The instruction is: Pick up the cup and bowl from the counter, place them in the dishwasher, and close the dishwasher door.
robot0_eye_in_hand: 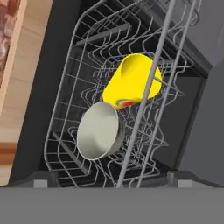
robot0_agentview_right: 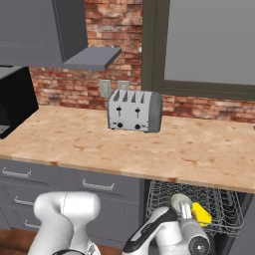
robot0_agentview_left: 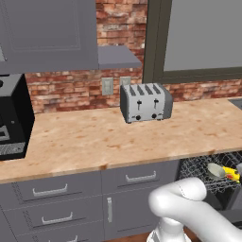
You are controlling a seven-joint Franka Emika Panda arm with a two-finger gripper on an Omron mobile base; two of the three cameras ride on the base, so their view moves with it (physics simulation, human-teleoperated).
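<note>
1. One yellow cup [robot0_eye_in_hand: 131, 81] lies tipped in the wire rack [robot0_eye_in_hand: 70, 78] of the dishwasher [robot0_agentview_right: 239, 219], at the centre of the hand view.
2. One pale bowl [robot0_eye_in_hand: 99, 131] rests just below it, touching the cup.
3. The gripper holds nothing; its fingers stand wide apart.
4. One toaster [robot0_agentview_left: 145, 102] with four slots sits mid-frame on the counter [robot0_agentview_left: 85, 142].
5. Two wall outlets [robot0_agentview_left: 108, 86] are behind it.

One toaster [robot0_agentview_left: 146, 102] on the worktop [robot0_agentview_left: 94, 142]; two wall outlets [robot0_agentview_left: 108, 86] behind the toaster; one yellow cup [robot0_eye_in_hand: 132, 81] and one bowl [robot0_eye_in_hand: 100, 130] in one rack [robot0_eye_in_hand: 70, 113].
</note>
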